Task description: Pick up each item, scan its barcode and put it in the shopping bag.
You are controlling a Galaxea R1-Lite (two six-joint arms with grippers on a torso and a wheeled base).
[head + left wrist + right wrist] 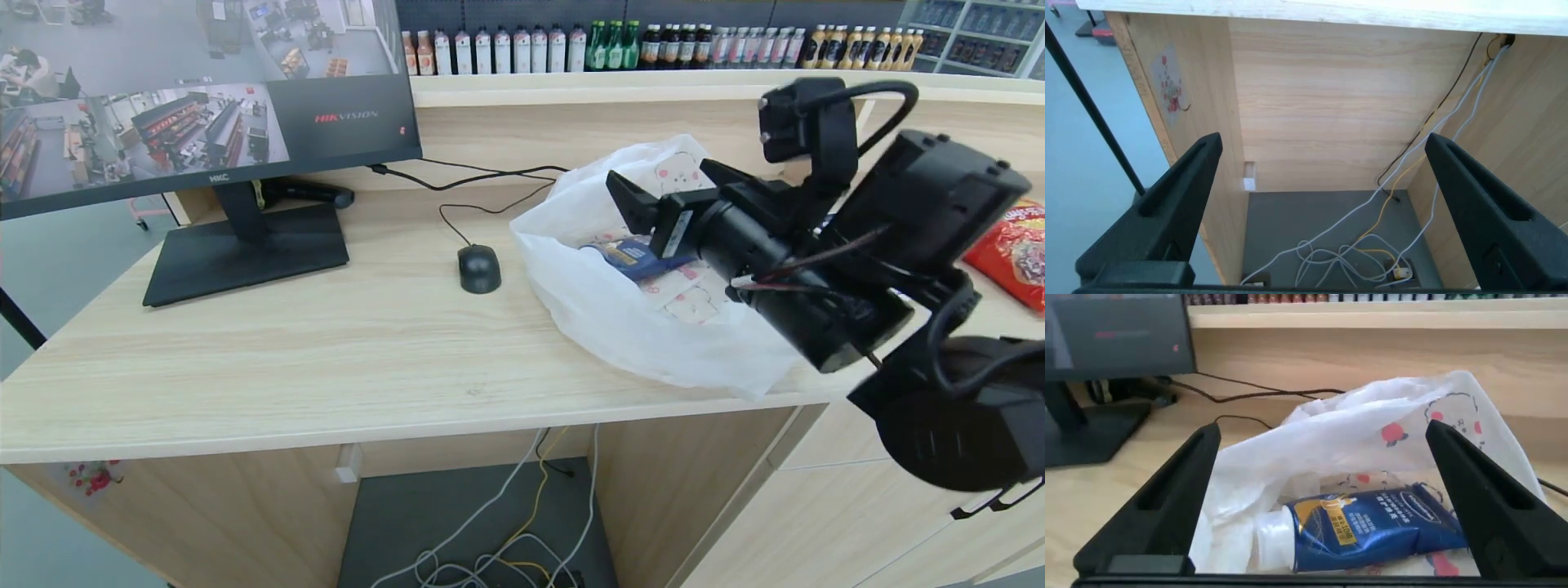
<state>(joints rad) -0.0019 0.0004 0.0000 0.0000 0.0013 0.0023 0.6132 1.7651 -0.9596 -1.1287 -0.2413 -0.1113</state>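
Right gripper is spread wide and empty, hanging just above the bag. Blue tube lies inside the bag, just below it. Left gripper is spread too, nothing in it, with cables beyond it, under the counter I think.

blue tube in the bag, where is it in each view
head view: blue tube lies inside the white shopping bag, just past the right gripper.
right wrist view: in the bag's mouth, between the fingers.
left wrist view: aimed under the counter at cables, not the bag.
shared landmark: monitor stand, head and right wrist.
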